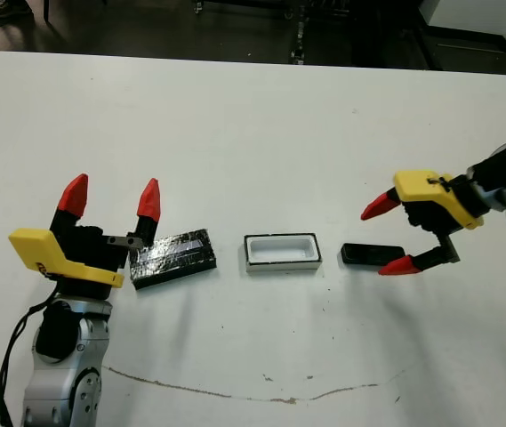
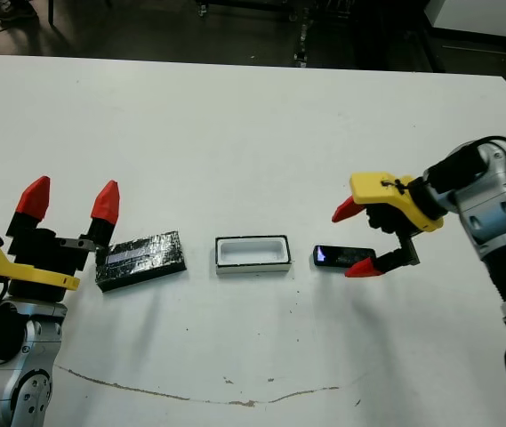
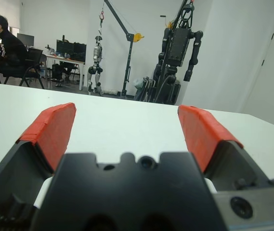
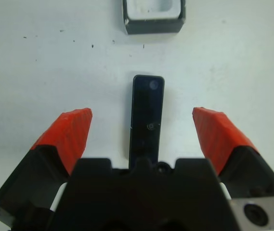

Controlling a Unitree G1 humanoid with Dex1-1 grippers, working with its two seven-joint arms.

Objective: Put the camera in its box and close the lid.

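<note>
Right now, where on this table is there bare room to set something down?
The whole far half of the table is bare, as is the near strip around the thin crack line. The crowded part is the middle row: left end effector, lid, box, camera, right end effector.

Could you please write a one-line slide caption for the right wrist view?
Open right pincer straddling the thin matte black oblong camera, the shallow white-lined rectangular box just beyond.

Bright even overhead light, soft faint shadows, sharp focus
</note>
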